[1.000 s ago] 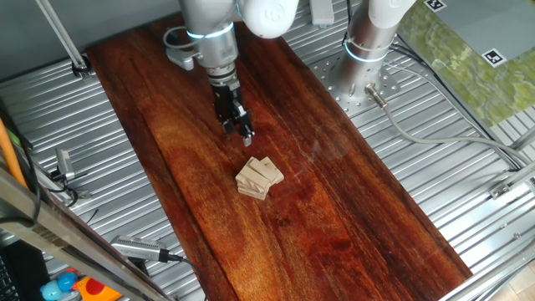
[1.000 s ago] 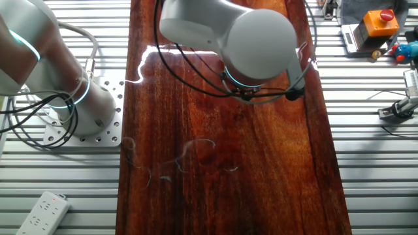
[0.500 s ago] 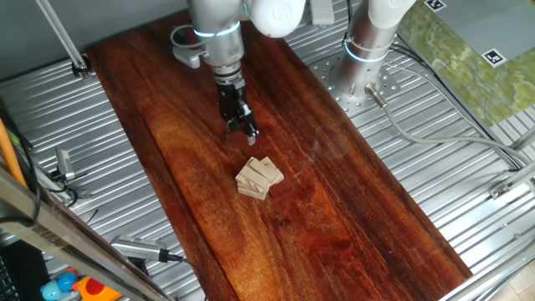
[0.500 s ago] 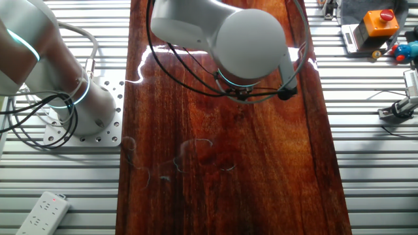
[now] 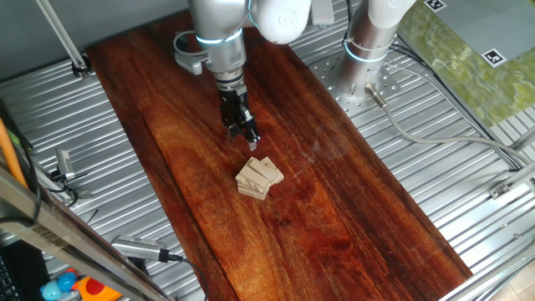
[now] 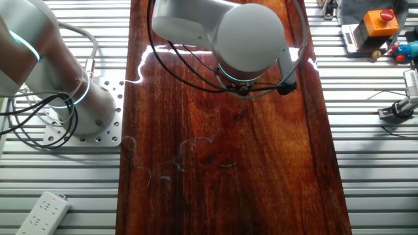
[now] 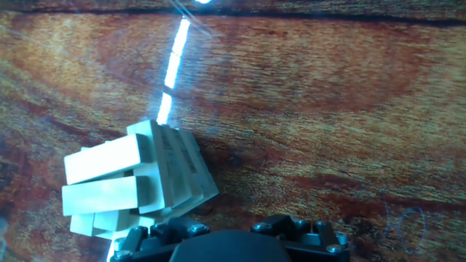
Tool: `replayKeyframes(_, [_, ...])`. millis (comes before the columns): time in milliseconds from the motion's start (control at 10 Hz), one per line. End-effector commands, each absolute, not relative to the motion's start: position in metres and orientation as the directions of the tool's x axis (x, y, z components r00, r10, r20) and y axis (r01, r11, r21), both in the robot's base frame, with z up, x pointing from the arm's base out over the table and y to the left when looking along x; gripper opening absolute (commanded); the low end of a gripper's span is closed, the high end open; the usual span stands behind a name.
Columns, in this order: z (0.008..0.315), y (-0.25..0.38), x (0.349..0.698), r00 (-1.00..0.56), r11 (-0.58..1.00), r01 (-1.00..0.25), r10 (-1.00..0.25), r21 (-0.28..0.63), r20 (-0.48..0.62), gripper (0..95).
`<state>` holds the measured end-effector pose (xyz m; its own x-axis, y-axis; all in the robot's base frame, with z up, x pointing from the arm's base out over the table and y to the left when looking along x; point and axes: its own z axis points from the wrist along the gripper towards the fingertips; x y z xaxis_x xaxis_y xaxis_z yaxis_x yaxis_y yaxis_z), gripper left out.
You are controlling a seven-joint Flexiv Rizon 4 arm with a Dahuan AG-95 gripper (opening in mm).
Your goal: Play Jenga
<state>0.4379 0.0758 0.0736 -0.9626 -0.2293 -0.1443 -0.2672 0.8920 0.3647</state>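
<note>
The Jenga [image 5: 259,177] is a small stack of pale wooden blocks in crossed layers, near the middle of the dark wood board [image 5: 334,226]. My gripper [image 5: 252,142] hangs just behind and left of the stack, pointing down, a short gap away. Its fingers are spread wide open with nothing between them. In the hand view the Jenga [image 7: 135,185] sits at the lower left, and only the gripper's dark base [image 7: 233,246] shows along the bottom edge. From the other fixed view my arm [image 6: 248,39] hides the stack and the fingers.
A second arm's base [image 5: 368,46] stands on a metal plate beside the board's far right edge. Ribbed metal table [image 5: 468,176] surrounds the board. A white power strip [image 6: 42,212] and an orange button box [image 6: 379,23] lie off the board.
My gripper has shifted a little to the right and toward the Jenga stack. The stack has not moved.
</note>
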Motion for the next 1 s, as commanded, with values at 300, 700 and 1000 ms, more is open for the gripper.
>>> replayKeyframes(300, [0.0740, 0.0761, 0.4379, -0.961, 0.891, -0.274, -0.236, 0.363, -0.146, 76.0])
replayKeyframes(700, [0.0736, 0.0759, 0.4374, -0.952, 0.888, -0.304, -0.271, 0.344, -0.142, 76.0])
replayKeyframes(1000, [0.0730, 0.0755, 0.4366, -0.947, 0.893, -0.321, -0.293, 0.315, -0.134, 76.0])
